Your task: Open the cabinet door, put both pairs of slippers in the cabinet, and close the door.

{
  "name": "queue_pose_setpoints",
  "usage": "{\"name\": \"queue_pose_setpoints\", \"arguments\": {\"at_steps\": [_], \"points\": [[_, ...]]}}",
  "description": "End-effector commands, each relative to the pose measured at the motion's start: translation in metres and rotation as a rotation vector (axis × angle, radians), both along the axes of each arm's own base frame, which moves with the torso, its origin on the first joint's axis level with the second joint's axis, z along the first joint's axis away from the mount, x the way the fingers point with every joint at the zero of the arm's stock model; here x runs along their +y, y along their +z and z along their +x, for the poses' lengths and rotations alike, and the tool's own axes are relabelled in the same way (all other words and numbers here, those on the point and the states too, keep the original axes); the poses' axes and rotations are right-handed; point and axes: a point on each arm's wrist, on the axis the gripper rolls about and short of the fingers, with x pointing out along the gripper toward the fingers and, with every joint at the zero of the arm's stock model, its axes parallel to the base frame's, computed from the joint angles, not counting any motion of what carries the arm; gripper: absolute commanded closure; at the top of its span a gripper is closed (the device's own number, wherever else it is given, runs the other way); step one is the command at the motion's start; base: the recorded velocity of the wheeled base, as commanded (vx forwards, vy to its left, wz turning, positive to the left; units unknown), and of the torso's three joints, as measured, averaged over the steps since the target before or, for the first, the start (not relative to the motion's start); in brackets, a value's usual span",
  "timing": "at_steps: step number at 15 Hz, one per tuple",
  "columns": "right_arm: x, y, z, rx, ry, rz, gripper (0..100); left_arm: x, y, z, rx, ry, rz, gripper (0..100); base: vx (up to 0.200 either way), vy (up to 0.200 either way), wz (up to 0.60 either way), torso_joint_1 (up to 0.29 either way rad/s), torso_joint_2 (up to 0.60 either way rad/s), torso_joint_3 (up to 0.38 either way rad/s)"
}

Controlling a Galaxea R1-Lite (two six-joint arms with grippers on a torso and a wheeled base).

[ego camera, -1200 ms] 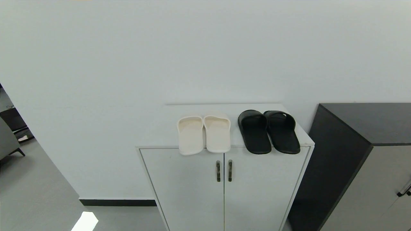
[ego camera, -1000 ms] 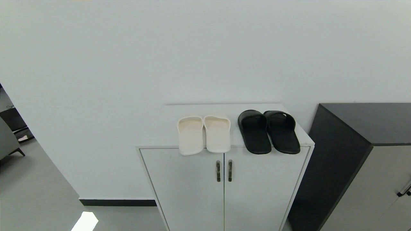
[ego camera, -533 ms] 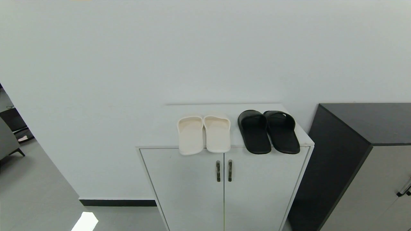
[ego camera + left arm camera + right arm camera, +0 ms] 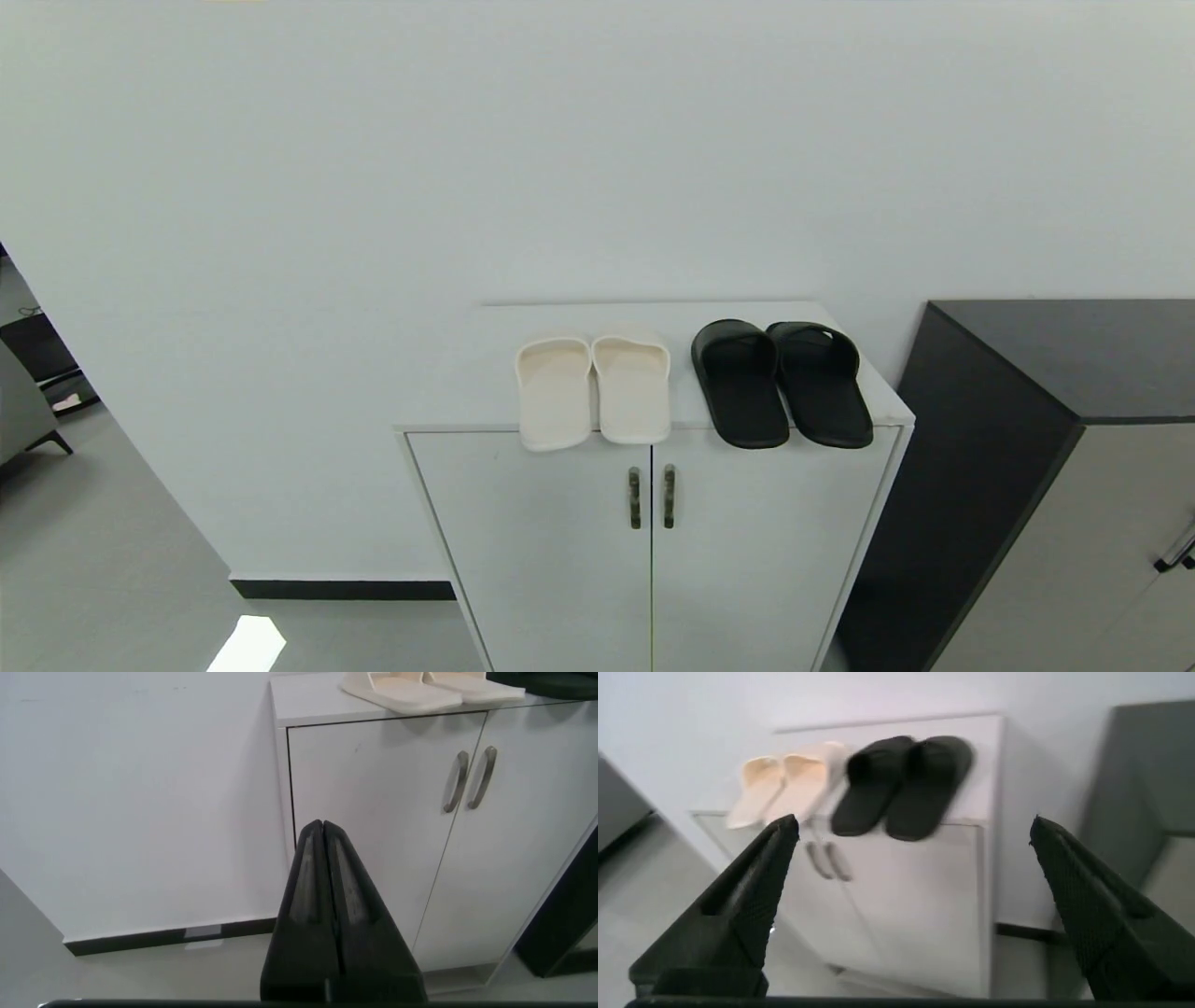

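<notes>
A white two-door cabinet stands against the wall with both doors shut and two vertical handles at the centre seam. On its top lie a cream pair of slippers on the left and a black pair of slippers on the right, heels slightly over the front edge. My left gripper is shut with nothing in it, low in front of the left door. My right gripper is open wide, held back from the cabinet, with the black slippers and cream slippers beyond it.
A taller dark cabinet with a grey door stands close on the right of the white one. Grey floor opens to the left, with a chair at the far left edge. A black skirting strip runs along the wall.
</notes>
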Motion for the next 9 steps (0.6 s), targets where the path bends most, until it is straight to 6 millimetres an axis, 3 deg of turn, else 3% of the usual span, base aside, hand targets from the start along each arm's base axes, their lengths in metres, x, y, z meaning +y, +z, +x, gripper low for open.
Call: {"name": "queue_pose_setpoints", "arguments": {"at_steps": [1,3,9], "points": [[0.046,-0.002,0.045,0.101,0.079,-0.037,0,0.000,0.000,0.000,0.003,0.000,0.000,100,0.000,0.000,0.00,0.000,0.00,0.000],[0.073,-0.008,0.070,0.110,0.067,-0.059,0,0.000,0.000,0.000,0.002,0.000,0.000,100,0.000,0.000,0.00,0.000,0.00,0.000],[0.119,-0.025,0.138,0.126,-0.023,-0.092,0,0.000,0.000,0.000,0.002,0.002,-0.001,100,0.000,0.000,0.00,0.000,0.00,0.000]]}}
